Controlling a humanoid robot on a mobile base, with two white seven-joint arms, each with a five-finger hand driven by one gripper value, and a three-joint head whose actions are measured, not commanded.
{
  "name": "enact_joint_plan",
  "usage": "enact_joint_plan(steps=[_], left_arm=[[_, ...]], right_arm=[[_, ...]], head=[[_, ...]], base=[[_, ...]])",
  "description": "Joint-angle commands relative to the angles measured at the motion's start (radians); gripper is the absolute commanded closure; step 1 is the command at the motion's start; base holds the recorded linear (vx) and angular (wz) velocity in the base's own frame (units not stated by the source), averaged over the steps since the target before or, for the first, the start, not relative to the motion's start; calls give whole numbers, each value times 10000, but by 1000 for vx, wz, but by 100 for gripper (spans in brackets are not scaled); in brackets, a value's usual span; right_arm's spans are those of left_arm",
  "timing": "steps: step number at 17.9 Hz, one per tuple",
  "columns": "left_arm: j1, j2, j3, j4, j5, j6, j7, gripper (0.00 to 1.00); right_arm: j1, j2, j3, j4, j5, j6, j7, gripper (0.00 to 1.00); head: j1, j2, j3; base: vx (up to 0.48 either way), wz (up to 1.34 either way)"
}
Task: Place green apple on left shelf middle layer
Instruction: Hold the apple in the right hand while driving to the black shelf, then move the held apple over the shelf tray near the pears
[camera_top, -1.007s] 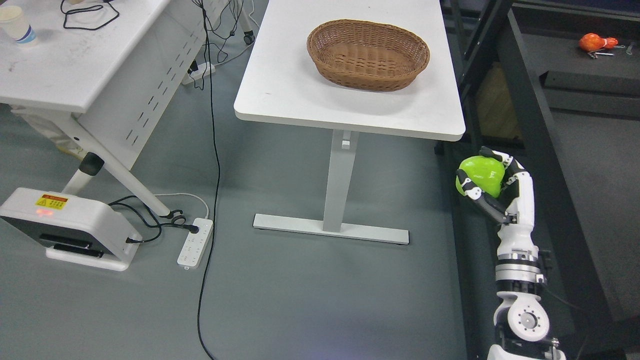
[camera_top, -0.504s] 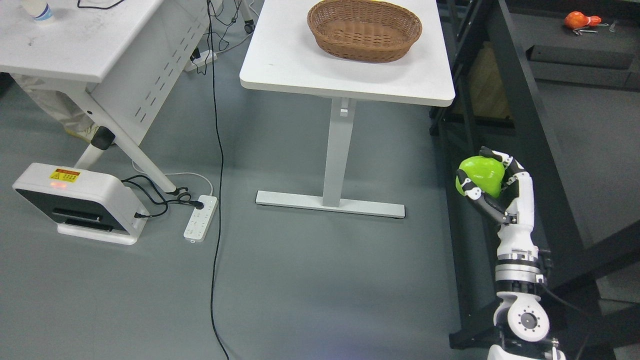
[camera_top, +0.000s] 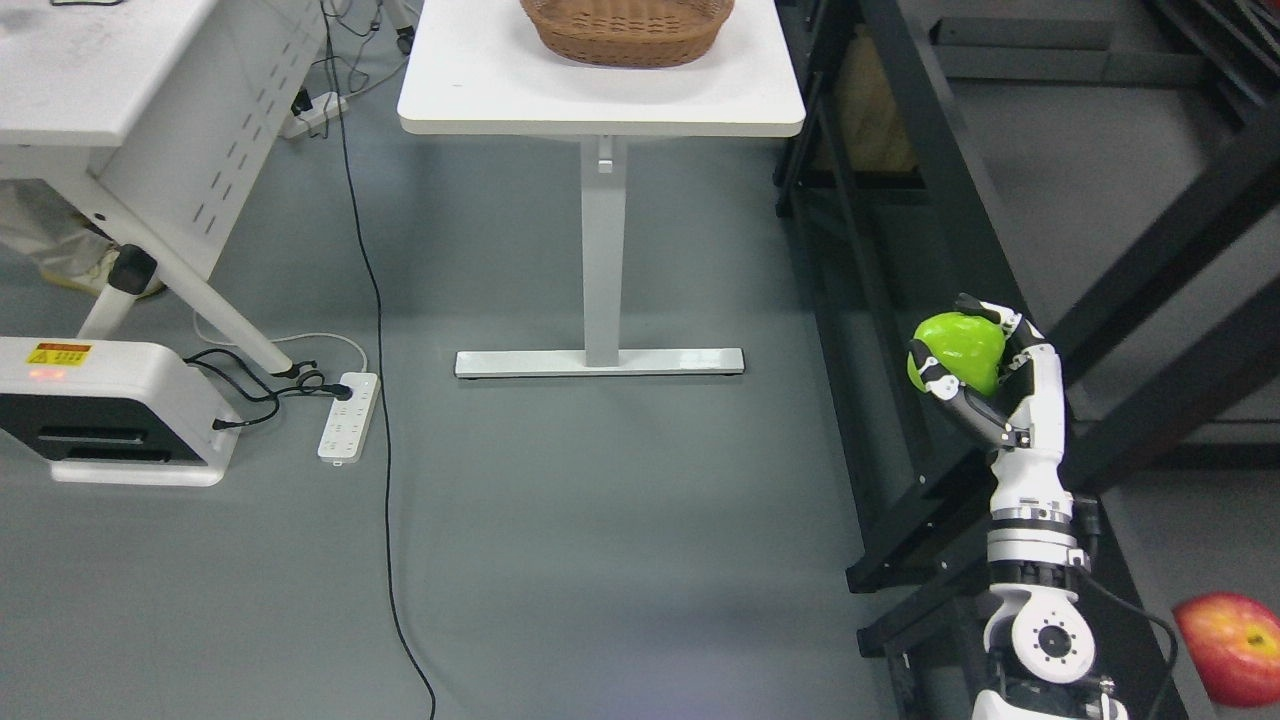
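Beside the black metal shelf frame (camera_top: 930, 200), the white right hand (camera_top: 985, 375) held the glossy green apple (camera_top: 958, 350) enclosed in its curled fingers.

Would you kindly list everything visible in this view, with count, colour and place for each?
green apple: one, bright green, lower right, held in the hand
red apple: one, red, bottom right corner, cut by the edge
wicker basket: one, brown, on the white table at top, partly cropped
white table: one, white, top centre
desk: one, white, upper left
shelf frame: one, black, right side
power strip: one, white, on the floor at left
box device: one, white with a yellow label, left edge
cable: one, black, running down the floor
right hand: one, white and black, lower right, fingers closed round the green apple
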Motion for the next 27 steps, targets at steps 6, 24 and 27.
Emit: enact_joint_plan(steps=[6,24,27], left_arm=[[-215,175,0,0,-3,-8,-9,0],[-215,175,0,0,-3,-8,-9,0],[-215,175,0,0,-3,-8,-9,0]], right_arm=[[1,-175,120,-1,0,1,-50,100],[430,-175,627,-1,15,1,-81,100],[584,-175,581,-1,15,-29,-81,100]], head=[[0,0,0],[0,0,0],[0,0,0]], base=[[-188,-618],[-40,-767],[152,-673]])
